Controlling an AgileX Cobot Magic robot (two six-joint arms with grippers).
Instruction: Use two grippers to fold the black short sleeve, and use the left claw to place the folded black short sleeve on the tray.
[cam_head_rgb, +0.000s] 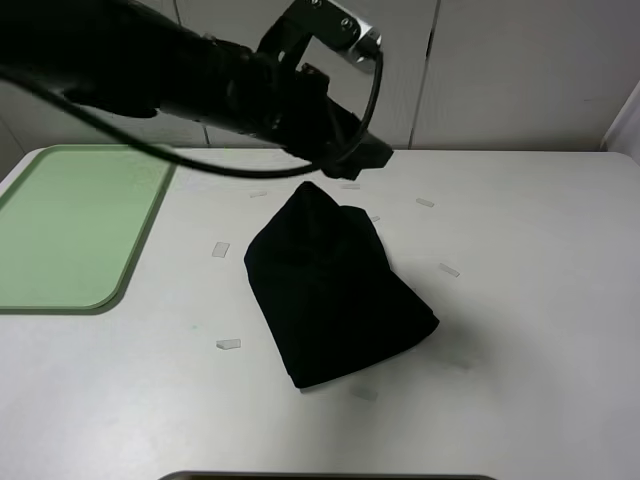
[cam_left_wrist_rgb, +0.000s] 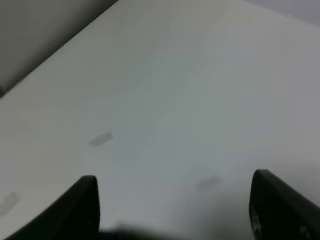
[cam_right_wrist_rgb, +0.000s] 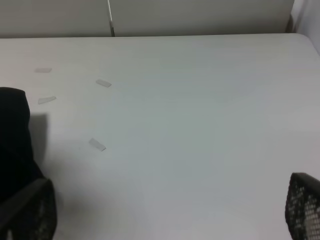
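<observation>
The black short sleeve (cam_head_rgb: 335, 290) lies as a folded, bunched heap in the middle of the white table. No lettering or label shows. My left arm reaches in from the upper left. Its claw (cam_head_rgb: 362, 158) is high above the far, peaked end of the shirt. In the left wrist view the left gripper (cam_left_wrist_rgb: 172, 187) is open, with only bare table between its fingers (cam_left_wrist_rgb: 85, 205). My right gripper (cam_right_wrist_rgb: 170, 205) is open and empty. The shirt's edge (cam_right_wrist_rgb: 15, 135) lies beside one finger. The right arm is out of the exterior high view. The mint-green tray (cam_head_rgb: 60, 225) lies empty at the far left.
Small clear tape strips (cam_head_rgb: 228, 344) are scattered on the table around the shirt, and some show in the right wrist view (cam_right_wrist_rgb: 97, 145). A pale panelled wall (cam_head_rgb: 500, 70) stands behind the table's far edge. A dark edge (cam_head_rgb: 330, 477) shows at the table's front.
</observation>
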